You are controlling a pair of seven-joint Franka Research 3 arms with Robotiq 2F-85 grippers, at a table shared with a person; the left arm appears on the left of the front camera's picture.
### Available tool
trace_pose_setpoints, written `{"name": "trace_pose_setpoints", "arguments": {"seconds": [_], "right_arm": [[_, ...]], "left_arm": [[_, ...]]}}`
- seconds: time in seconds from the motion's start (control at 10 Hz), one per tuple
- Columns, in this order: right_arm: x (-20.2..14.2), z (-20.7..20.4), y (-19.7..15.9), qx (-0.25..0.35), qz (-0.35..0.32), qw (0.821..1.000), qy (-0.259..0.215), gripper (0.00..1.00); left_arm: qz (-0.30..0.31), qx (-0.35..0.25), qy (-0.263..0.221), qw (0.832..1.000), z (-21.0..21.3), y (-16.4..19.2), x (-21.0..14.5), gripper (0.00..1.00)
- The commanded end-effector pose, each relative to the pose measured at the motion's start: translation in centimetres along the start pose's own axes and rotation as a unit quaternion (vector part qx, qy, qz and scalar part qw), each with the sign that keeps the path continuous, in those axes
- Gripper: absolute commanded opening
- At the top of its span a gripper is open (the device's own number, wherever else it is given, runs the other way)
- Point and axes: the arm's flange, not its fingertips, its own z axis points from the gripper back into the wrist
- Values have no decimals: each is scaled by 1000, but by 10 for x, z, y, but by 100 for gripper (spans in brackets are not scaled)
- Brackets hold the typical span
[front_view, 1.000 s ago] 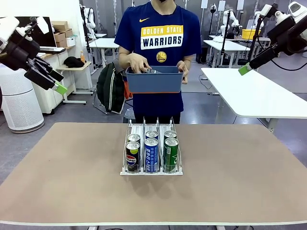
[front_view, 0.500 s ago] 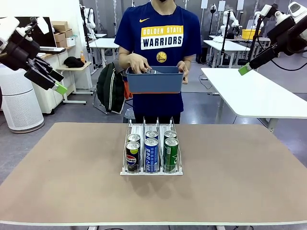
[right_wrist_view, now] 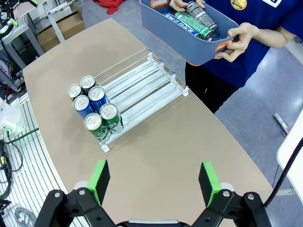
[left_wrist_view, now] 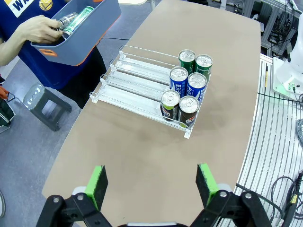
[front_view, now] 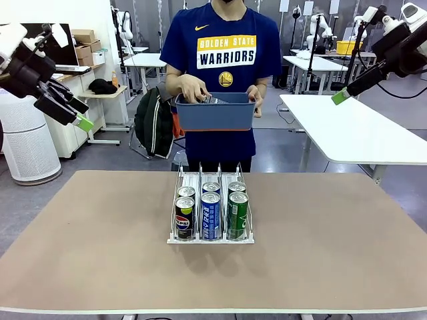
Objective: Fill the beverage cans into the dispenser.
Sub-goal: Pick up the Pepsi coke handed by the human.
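Raised high over the left end of the surface (front_view: 80, 220), the left fingers (left_wrist_view: 98, 182) are spread wide apart, with nothing between them. At mid-surface, the clear three-lane dispenser (front_view: 200, 175) is seen with six beverage cans (front_view: 211, 189) stood upright in two rows at its near end. A black Pepsi can (front_view: 184, 220), a blue-white can (front_view: 210, 217) and a green can (front_view: 237, 216) are lined up in front, with three more close behind. Beyond the far edge, a blue-grey bin (front_view: 215, 115) is held off the surface by a person in a blue shirt. One hand (front_view: 192, 87) is laid on loose cans (right_wrist_view: 194, 19) lying inside it, and the other hand (front_view: 255, 95) is clasped on its end. At far right, the right fingers (right_wrist_view: 208, 182) are likewise parted and empty, well above the surface.
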Motion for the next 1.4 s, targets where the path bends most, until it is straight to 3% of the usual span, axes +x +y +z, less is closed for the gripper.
{"name": "trace_pose_setpoints", "arguments": {"seconds": [0.0, 1.3], "right_arm": [[-2, -1, 1, 0, 0, 1000, 0, 100], [-2, -1, 1, 0, 0, 1000, 0, 100]], "left_arm": [[-1, 2, 0, 1000, 0, 0, 0, 100], [-1, 2, 0, 1000, 0, 0, 0, 100]]}}
